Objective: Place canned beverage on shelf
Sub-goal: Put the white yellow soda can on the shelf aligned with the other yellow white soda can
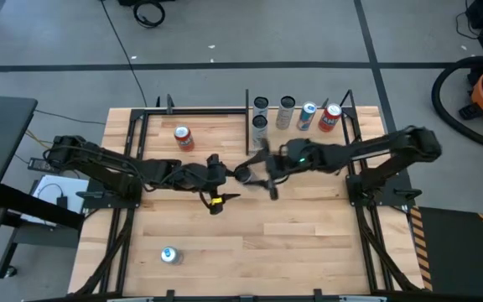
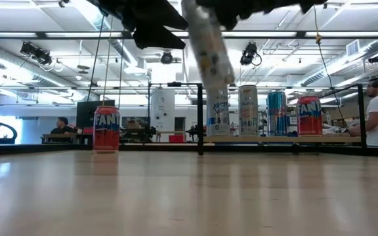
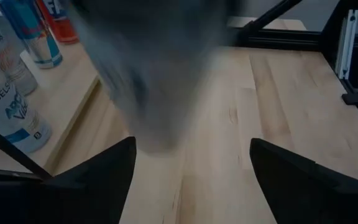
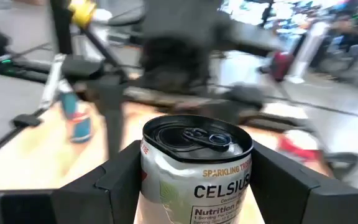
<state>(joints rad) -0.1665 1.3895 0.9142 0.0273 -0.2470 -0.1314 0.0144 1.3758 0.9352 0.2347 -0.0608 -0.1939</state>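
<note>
Trouble was close, because the tall white can (image 4: 194, 174) hung in the air above the middle of the table (image 1: 309, 252), not yet on the shelf (image 1: 304, 139). The right claw (image 4: 194, 180) had one finger on each side of the can and held it near the top. In the low view the can leaned to one side, so it could slip or tip if the claw moved fast.

The left claw (image 3: 191, 174) was very near, just beside the right one, and its fingers stood apart with nothing between them. The two arms could bump each other if the left one did not get out of the way.

The shelf already had cans on it: two white cans (image 2: 218, 111), a grey can (image 2: 248, 110), a blue can (image 2: 276, 113) and a red can (image 2: 309, 115), all close together. The new can could knock one over if it came down in a tight spot. It could also hit the thin black rod (image 2: 200, 118) at the shelf's edge. Another red can (image 1: 183, 137) and a small silver can (image 1: 169, 255) stood on the table, well apart from the claws.
</note>
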